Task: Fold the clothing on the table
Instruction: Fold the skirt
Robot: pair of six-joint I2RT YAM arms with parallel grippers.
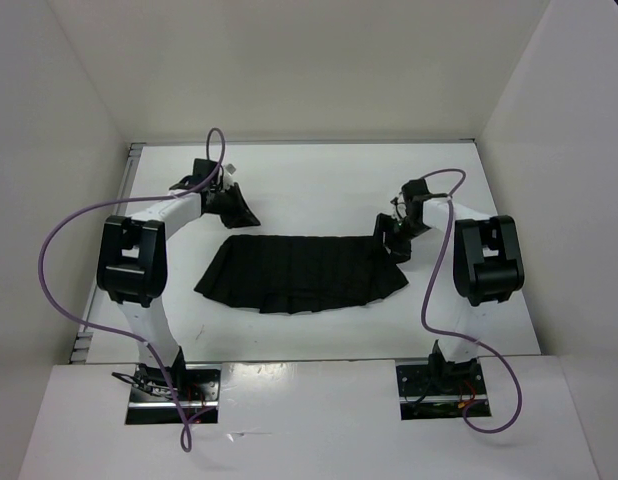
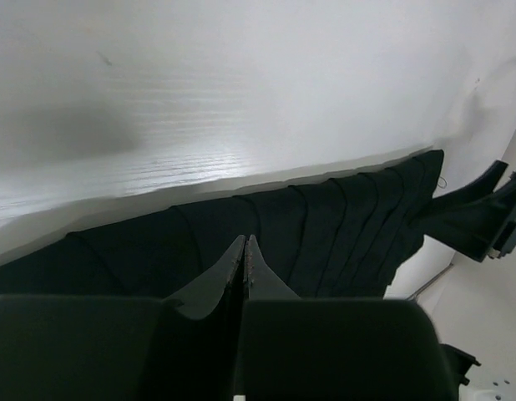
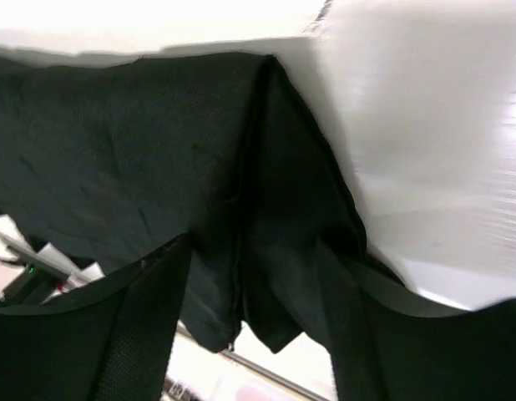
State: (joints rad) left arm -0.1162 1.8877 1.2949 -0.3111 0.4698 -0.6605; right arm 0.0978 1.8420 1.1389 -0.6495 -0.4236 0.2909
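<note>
Currently the clothing (image 1: 304,270) lies flat mid-tabletop (image 1: 319,180), with white surface showing on every side. Left end effector (image 1: 239,212) is closed tight and holds nothing, near the garment's far-left corner. Right end effector (image 1: 394,242) has its jaws wide, with far-right corner fabric between them, unpinched. White walls (image 1: 289,70) enclose three sides.

Top view: bright, even, diffuse light from overhead, with the white walls near washed out. Bench (image 1: 319,180) glossy, soft short shadows beneath the arms. Clothing (image 1: 299,272) reads near-flat black, pleats faint.

Left wrist view: streaky sheen across the bench and a soft grey shadow patch at left. Left end effector (image 2: 245,244) dark and soft in the foreground.

Right wrist view: top edge blown out, bench at right smeared with blur, right end effector (image 3: 254,251) out of focus.
</note>
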